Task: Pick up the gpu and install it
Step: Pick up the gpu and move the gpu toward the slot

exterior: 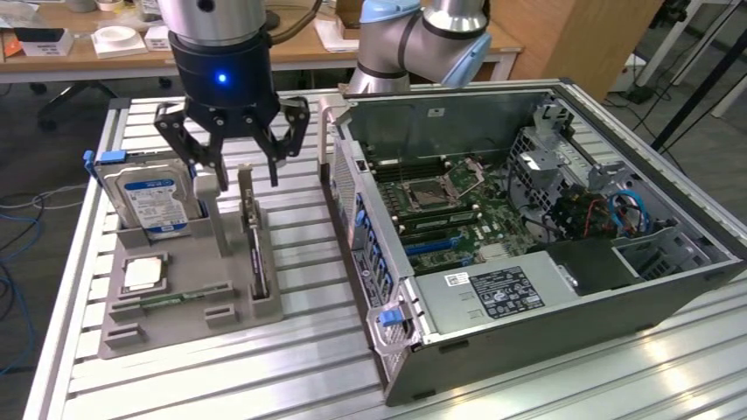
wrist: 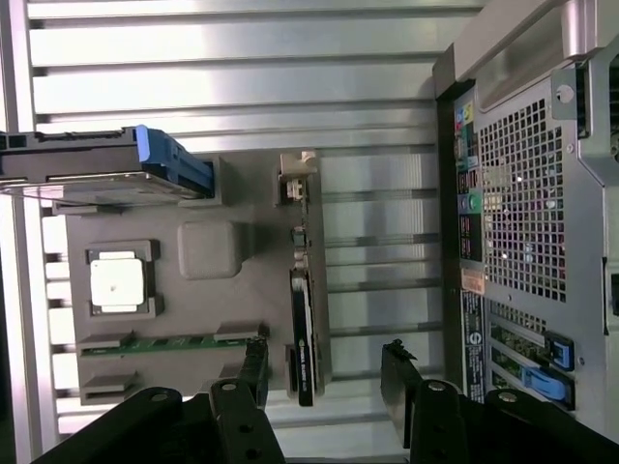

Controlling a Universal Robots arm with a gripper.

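Tool wide open, empty, above gpu: slim dark card standing on edge.

Looks like a robotics lab: slotted aluminium bench, opened computer case, parts fixture, robot arm, cluttered wooden desk behind, floor cables.

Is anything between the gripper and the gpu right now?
Nothing visible. The open gripper hangs above the gpu, which stands on edge in the gray holder; the hard drive stands apart, toward the exterior view's left.
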